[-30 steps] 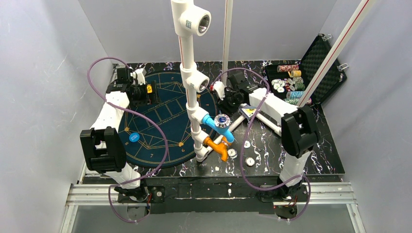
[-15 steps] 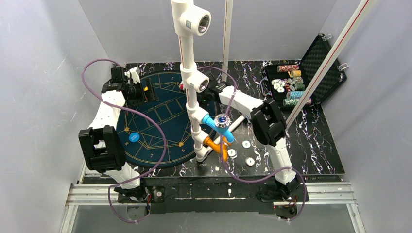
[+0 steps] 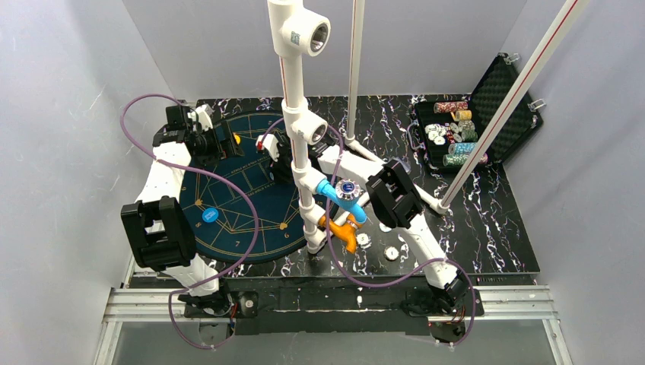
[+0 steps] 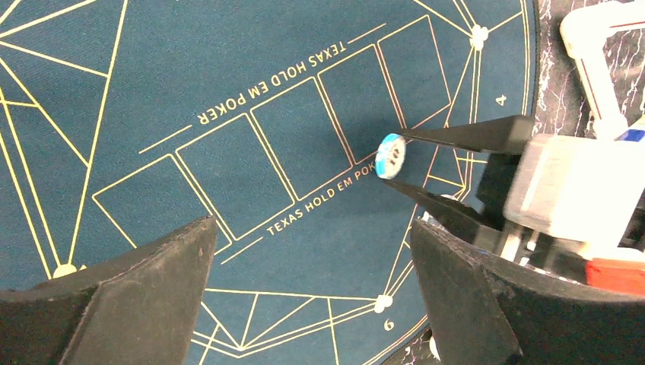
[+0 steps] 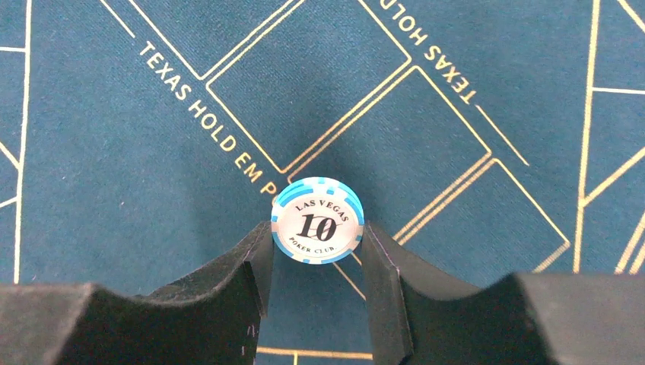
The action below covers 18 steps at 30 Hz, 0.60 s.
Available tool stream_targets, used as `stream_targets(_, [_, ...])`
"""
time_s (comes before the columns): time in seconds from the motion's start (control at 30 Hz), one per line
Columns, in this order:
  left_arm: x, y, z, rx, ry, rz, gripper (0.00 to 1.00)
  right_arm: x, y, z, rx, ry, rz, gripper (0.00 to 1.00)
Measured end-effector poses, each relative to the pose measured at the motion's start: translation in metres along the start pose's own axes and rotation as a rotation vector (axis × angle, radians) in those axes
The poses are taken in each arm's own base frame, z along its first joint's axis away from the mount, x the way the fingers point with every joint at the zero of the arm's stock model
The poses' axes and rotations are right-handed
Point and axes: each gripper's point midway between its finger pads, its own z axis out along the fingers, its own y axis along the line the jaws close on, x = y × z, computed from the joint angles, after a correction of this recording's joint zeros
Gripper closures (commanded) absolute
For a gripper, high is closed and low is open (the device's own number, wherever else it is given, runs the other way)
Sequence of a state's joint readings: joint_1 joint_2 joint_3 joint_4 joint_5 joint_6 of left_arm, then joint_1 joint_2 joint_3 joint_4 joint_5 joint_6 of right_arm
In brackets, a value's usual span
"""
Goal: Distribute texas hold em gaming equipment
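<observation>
Presently, nearest the arm bases, two white-grey chips point(image 3: 363, 239) lie flat on the black marbled worktop point(image 3: 502, 228), just right of the orange fitting point(image 3: 342, 230) on the white pipe frame point(image 3: 293, 84). They are clear of both arms' fingers.

Further in, a blue chip point(image 3: 210, 215) lies flat on the near left part of the round dark-blue mat point(image 3: 258, 228), well apart from either arm's fingers.

Beyond it, over the middle of the mat, the right fingers point(image 5: 236, 281) are closed part-way and clamp a blue-and-white chip point(image 5: 317, 220) by its rim, one tip on each side. The chip stands on edge, its face marked "LAS VEGAS 10 POKER CLUB" turned to the right wrist camera. It sits over the printed line "TEXAS HOLD EM POKER", beside the row of gold-outlined card boxes. Whether its lower edge touches the mat cannot be told. In the top view the pipe frame hides part of the right arm.

Slightly further and to the left, the left fingers point(image 4: 152, 289) are spread wide with nothing between them and touch nothing. They hang above the mat, looking down on the card boxes and on the right fingers' chip.

At the far right corner, a black case point(image 3: 517, 99) lies open, with stacked chips point(image 3: 455, 137) inside, well apart from both arms.
</observation>
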<state>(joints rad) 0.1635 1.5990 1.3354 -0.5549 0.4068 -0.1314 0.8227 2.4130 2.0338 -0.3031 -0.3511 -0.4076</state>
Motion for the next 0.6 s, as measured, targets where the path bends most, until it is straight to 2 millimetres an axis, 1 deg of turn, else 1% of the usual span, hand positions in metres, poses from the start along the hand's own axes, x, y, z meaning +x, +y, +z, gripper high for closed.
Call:
stream_targets(0.1, [-0.001,0.002,-0.001,-0.001,-0.002,-0.003,0.02,0.006,0.004,0.014,-0.010,0.001,0.002,0.69])
stream_targets(0.13, [-0.001,0.001,-0.001,-0.001,-0.002,-0.004,0.02,0.010,0.006,0.018,-0.014,0.007,0.005,0.66])
stream_targets(0.17, [-0.001,0.001,-0.001,-0.001,-0.002,-0.003,0.02,0.011,0.007,0.020,-0.015,0.007,0.005,0.60])
stream_targets(0.3, [-0.001,0.001,-0.001,0.000,-0.003,-0.003,0.02,0.005,0.005,0.020,-0.006,-0.009,-0.002,0.22])
stream_targets(0.37, [-0.001,0.001,-0.001,0.000,-0.003,-0.001,0.02,0.005,0.005,0.020,-0.004,-0.009,-0.001,0.09])
stream_targets(0.4, [-0.001,0.001,-0.001,0.000,-0.003,0.001,0.02,0.005,0.005,0.020,-0.002,-0.008,0.003,0.04])
stream_targets(0.43, [-0.002,0.001,-0.001,0.000,-0.004,0.003,0.02,0.005,0.005,0.021,-0.001,-0.008,0.002,0.02])
stream_targets(0.6, [-0.003,0.003,-0.002,-0.003,-0.007,0.008,0.02,0.002,0.005,0.020,0.004,-0.013,0.003,0.02])
